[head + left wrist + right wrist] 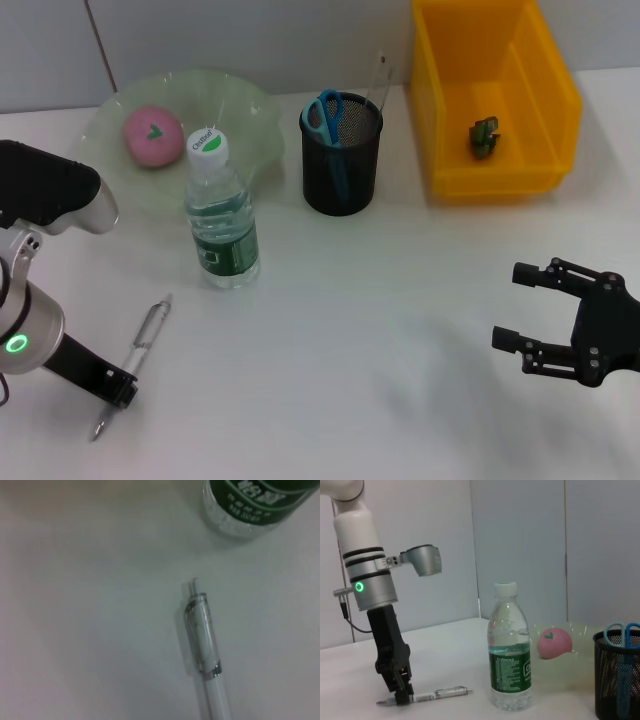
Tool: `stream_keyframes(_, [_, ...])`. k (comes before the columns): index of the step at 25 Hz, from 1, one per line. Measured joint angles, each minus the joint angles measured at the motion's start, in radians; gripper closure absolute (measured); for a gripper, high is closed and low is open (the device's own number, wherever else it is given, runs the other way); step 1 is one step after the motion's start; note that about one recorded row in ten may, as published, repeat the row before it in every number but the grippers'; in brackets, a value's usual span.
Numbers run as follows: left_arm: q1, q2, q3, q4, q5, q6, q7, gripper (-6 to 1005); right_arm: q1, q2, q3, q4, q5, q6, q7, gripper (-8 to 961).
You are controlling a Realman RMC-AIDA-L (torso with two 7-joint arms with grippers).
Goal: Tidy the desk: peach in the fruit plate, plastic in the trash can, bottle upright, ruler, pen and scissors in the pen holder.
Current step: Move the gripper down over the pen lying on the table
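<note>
At lower left, the left hand [118, 388] is down on the white desk [380, 330], its black fingers closed around the tip end of the clear plastic pen [146, 335]. Up from there, the pink peach [153, 136] lies in the pale green fruit plate [245, 105]. The green-labelled water bottle [221, 214] stands upright. The black mesh pen holder [341, 155] holds blue-handled scissors [326, 112]. At lower right, the right hand [525, 318] hovers spread open, empty.

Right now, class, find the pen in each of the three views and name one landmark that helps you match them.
Head view: the pen lies on the desk at lower left, its lower part under the left end effector.
Left wrist view: pen centre-right.
Right wrist view: pen low, beside the left end effector.
Shared landmark: the upright bottle.
</note>
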Motion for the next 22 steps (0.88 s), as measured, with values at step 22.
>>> stream_keyframes(22, [-0.010, 0.000, 0.010, -0.011, -0.010, -0.009, 0.002, 874, -0.007, 0.000, 0.008, -0.002, 0.000, 0.000, 0.000, 137])
